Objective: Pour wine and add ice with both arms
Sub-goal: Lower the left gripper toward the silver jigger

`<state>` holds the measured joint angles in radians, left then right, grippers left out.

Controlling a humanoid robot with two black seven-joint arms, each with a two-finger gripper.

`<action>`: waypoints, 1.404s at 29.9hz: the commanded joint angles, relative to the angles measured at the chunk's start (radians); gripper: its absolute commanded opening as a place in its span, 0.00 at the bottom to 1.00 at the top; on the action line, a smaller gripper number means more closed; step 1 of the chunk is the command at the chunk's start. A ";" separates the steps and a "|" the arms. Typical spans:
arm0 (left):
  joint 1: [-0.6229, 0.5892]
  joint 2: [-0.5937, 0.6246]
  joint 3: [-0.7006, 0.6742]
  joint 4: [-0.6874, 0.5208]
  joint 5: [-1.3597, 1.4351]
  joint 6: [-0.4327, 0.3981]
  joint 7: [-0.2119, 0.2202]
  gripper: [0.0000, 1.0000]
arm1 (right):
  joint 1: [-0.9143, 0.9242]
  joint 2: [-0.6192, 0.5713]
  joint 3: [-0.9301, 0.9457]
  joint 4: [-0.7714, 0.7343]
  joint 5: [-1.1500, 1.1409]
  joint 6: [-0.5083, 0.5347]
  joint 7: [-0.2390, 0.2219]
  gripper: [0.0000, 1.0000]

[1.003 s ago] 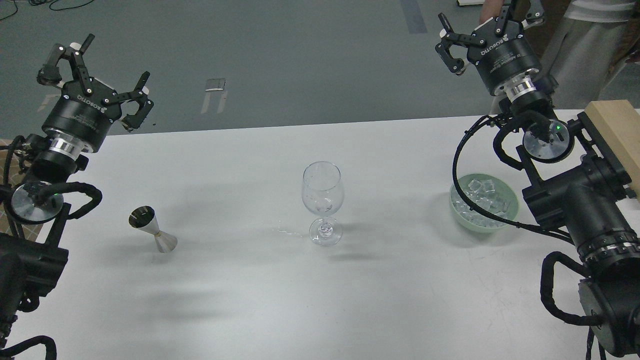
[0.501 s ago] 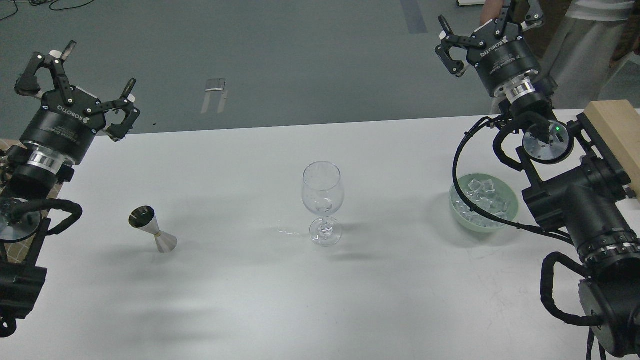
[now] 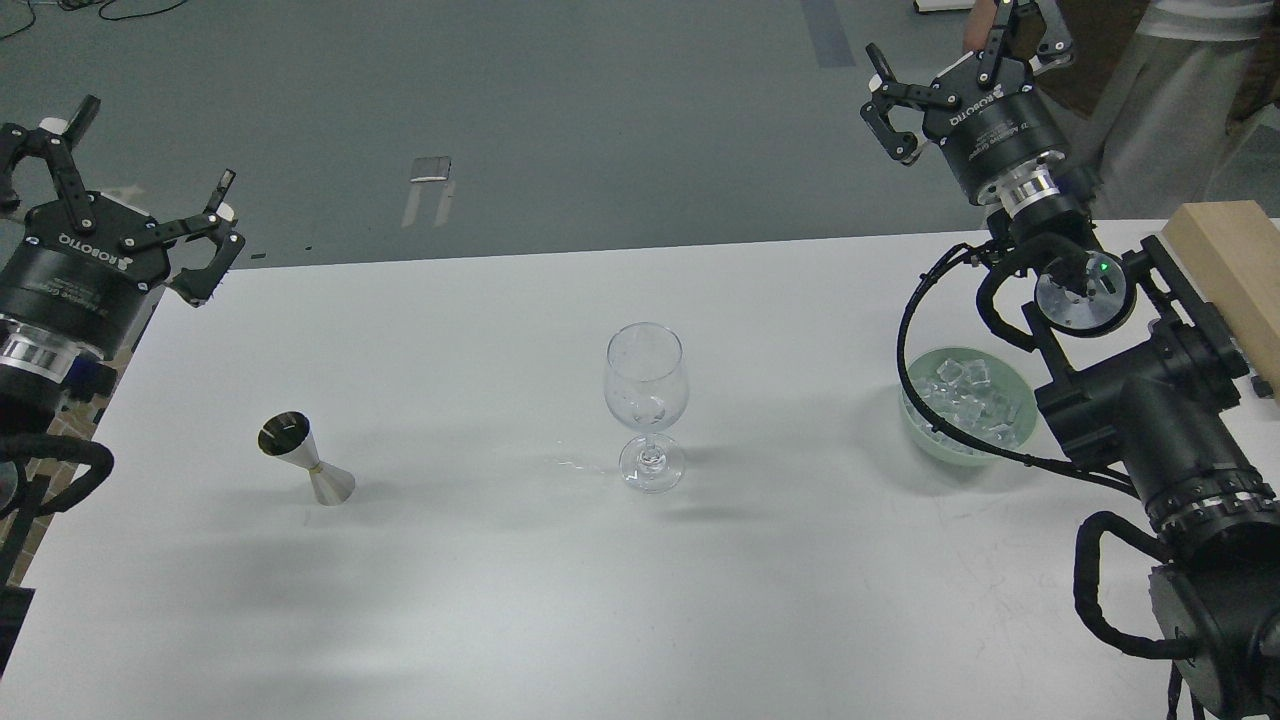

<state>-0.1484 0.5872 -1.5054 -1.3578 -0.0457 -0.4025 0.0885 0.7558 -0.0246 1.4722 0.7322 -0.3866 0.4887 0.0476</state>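
Landmark: the clear stemmed wine glass (image 3: 645,405) stands upright mid-table on our white tabletop (image 3: 500,600); something small seems to sit in its bowl, too faint to name.
Ice: the heap of small clear glassy ice cubes (image 3: 968,402) lies in the pale green round bowl (image 3: 925,440), well to the right of the glass.
Jigger: the small steel hourglass-shaped measuring cup (image 3: 305,460) stands well to the left of the glass, untouched.
Left claw: our left gripper (image 3: 130,200) hangs far left of the glass and beyond it, fingers spread wide, holding nothing.
Right claw: our right gripper (image 3: 955,60) is raised far right of the glass, beyond the bowl, also spread wide and empty.
Doing it well: we judge the reach has not begun; we should bring the left claw level to the jigger's narrow waist (it would tip easily) and keep the right arm's cable clear of the bowl.
Change: since half a second ago, our left arm has drawn further left from the glass; the right gripper has sunk slightly.
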 commanded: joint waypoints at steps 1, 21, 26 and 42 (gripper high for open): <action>0.087 -0.004 -0.061 -0.073 0.000 0.005 0.001 0.98 | -0.003 0.002 -0.001 0.001 0.000 0.000 0.000 1.00; 0.351 -0.018 -0.237 -0.303 -0.149 0.103 0.040 0.98 | 0.000 0.025 0.000 -0.001 -0.001 0.000 0.000 1.00; 0.420 -0.035 -0.237 -0.346 -0.203 0.106 0.040 0.98 | 0.002 0.025 0.002 -0.001 -0.001 0.000 0.000 1.00; 0.556 -0.168 -0.254 -0.399 -0.206 0.136 0.040 0.98 | 0.008 0.025 0.003 -0.004 -0.001 0.000 0.000 1.00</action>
<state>0.3817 0.4414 -1.7594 -1.7521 -0.2516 -0.2639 0.1289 0.7613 0.0000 1.4742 0.7286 -0.3881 0.4887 0.0476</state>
